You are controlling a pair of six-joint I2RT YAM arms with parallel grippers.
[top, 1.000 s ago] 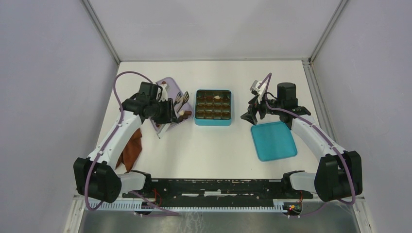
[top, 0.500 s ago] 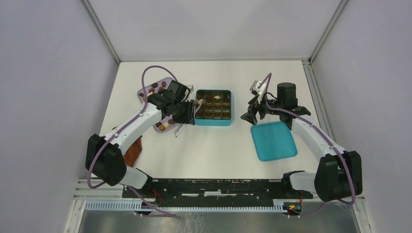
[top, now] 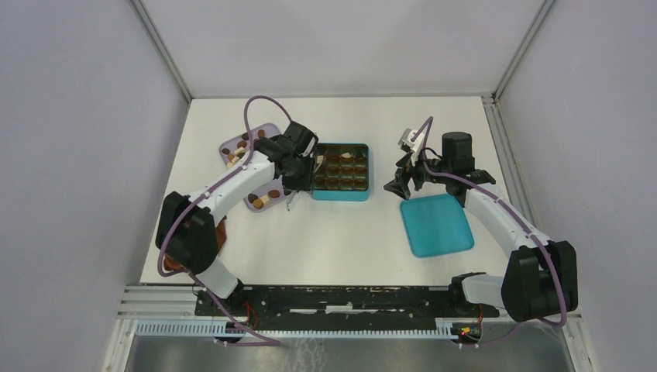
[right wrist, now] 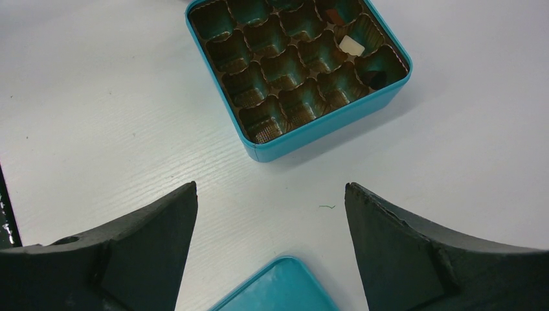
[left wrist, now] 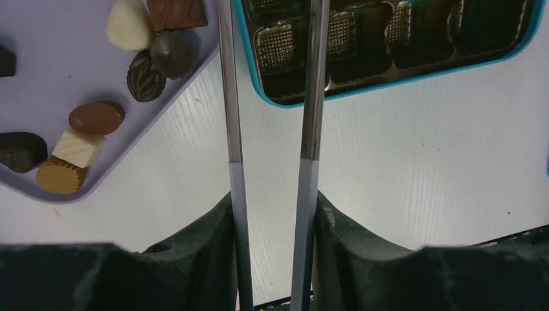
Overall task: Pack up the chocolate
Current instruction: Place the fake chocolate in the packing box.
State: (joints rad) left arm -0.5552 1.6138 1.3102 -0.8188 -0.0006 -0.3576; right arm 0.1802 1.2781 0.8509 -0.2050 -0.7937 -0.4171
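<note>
left gripper (top: 312,165) was moved right, tray (left wrist: 58,71) to box (right wrist: 311,133) | jaws part-closed, load cannot be told | right gripper (right wrist: 270,191) held wide, empty | chocolate (left wrist: 96,118) placement judged next

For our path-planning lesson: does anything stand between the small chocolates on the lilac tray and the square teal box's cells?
Nothing visible does. Only bare white table lies between the small chocolates on the lilac tray and the square teal box; its flat teal lid lies aside.

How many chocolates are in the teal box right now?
3 visible in the teal box: a cream piece, a dark piece in the corner cell, a reddish-brown piece. Its cropped far edge may hide more.
</note>
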